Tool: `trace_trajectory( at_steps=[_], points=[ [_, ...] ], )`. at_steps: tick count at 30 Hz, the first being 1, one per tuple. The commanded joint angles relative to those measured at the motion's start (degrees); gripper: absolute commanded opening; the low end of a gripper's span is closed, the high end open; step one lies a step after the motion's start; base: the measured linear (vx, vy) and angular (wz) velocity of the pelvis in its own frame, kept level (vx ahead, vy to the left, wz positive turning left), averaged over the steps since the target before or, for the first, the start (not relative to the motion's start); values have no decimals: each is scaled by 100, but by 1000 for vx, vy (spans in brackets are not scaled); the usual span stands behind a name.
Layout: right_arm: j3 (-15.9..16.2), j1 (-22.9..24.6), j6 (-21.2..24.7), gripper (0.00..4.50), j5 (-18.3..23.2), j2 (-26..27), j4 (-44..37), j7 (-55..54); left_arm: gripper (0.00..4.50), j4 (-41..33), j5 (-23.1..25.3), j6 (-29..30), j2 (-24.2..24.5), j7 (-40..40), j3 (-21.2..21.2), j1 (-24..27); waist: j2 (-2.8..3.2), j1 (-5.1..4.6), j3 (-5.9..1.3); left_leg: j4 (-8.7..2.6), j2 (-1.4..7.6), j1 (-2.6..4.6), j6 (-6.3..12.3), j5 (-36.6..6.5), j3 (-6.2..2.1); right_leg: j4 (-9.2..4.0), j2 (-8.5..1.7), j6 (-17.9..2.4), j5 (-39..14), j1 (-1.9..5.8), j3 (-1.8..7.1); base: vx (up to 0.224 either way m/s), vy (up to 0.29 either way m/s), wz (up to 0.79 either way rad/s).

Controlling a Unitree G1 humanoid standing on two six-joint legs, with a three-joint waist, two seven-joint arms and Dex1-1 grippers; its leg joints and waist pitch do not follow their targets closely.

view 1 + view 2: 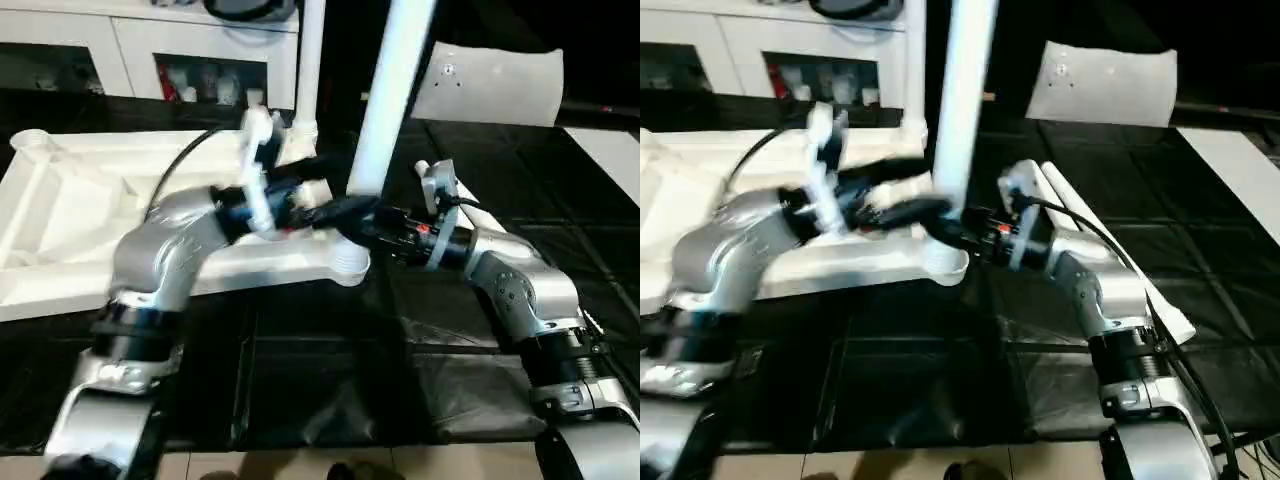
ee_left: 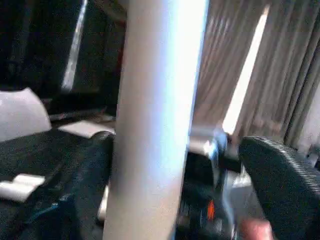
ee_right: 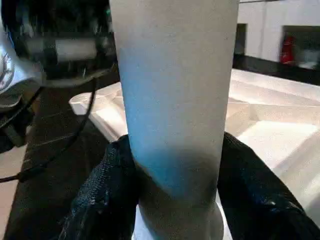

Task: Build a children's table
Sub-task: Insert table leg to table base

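At the tabletop's near right corner, right gripper clamps the upright leg; left gripper seemingly spread wide around it.

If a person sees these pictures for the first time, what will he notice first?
First, the white leg standing upright at the near corner of the upturned tabletop, with the right gripper closed around its lower end. The left gripper sits open beside the same leg. Another leg already stands at the far corner.
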Motion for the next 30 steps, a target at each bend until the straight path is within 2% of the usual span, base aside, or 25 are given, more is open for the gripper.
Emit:
trace_trajectory(
  at_steps=[1, 3, 6, 7, 11, 14, 17, 19, 23, 25, 30],
  points=[
    [7, 67, 151, 188, 96, -48, -169, -74, 415, -150, -285, 168, -69, 27, 91, -88, 26, 38, -421, -327, 193, -76, 550, 184, 41, -345, -449, -1244, -743, 524, 262, 0, 0, 0],
    [-14, 87, 253, 188, 156, -55, -224, -32, 382, -209, -265, 223, -40, -12, 60, -61, 33, 46, -423, -332, 205, -71, 573, 198, 29, -344, -446, -1176, -811, 517, 253, 0, 0, 0],
    [-73, 104, 376, 188, 166, -35, -299, -80, 369, -262, -246, 345, -34, 81, 44, -37, 37, 52, -430, -328, 212, -71, 569, 257, 21, -336, -451, -1127, -807, 520, 250, 0, 0, 0],
    [-73, 104, 366, 188, 151, -33, -307, -95, 343, -265, -234, 336, -33, 101, 36, -34, 39, 55, -431, -327, 214, -68, 565, 278, 22, -332, -451, -1131, -777, 518, 251, 0, 0, 0],
    [-59, 110, 397, 188, 139, -35, -360, -151, 329, -224, -153, 264, -42, 222, 2, -35, 29, 81, -437, -318, 206, -71, 562, 330, 24, -322, -455, -1120, -704, 528, 252, 0, 0, 0],
    [-51, 89, 383, 188, 122, -26, -345, -180, 289, -152, -74, 173, -70, 274, -9, -64, 34, 87, -441, -317, 209, -69, 568, 382, 22, -319, -455, -1110, -667, 523, 249, 0, 0, 0],
    [-68, 64, 345, 188, 85, -2, -326, -203, 284, -96, -20, 124, -92, 322, 2, -103, 38, 98, -444, -314, 210, -68, 562, 398, 20, -308, -455, -1113, -635, 526, 249, 0, 0, 0],
    [-72, 50, 306, 188, 76, 9, -311, -215, 252, -69, 24, 81, -79, 335, -19, -115, 40, 103, -444, -314, 210, -68, 559, 400, 20, -307, -459, -1123, -619, 527, 249, 0, 0, 0],
    [-80, 36, 257, 188, 55, 27, -301, -246, 251, -25, 77, 19, -65, 379, -46, -119, 37, 101, -444, -312, 206, -72, 553, 371, 19, -310, -461, -1108, -654, 532, 248, 0, 0, 0],
    [-84, 31, 248, 188, 51, 35, -295, -265, 218, -17, 111, -8, -73, 390, -44, -114, 36, 102, -443, -308, 205, -72, 543, 387, 21, -308, -457, -1114, -626, 526, 251, 0, 0, 0],
    [-88, 18, 218, 188, 45, 44, -283, -296, 193, -37, 104, -15, -96, 454, 0, -110, 48, 107, -442, -310, 215, -66, 524, 341, 17, -305, -459, -1121, -660, 522, 246, 0, 0, 0]
  ],
)
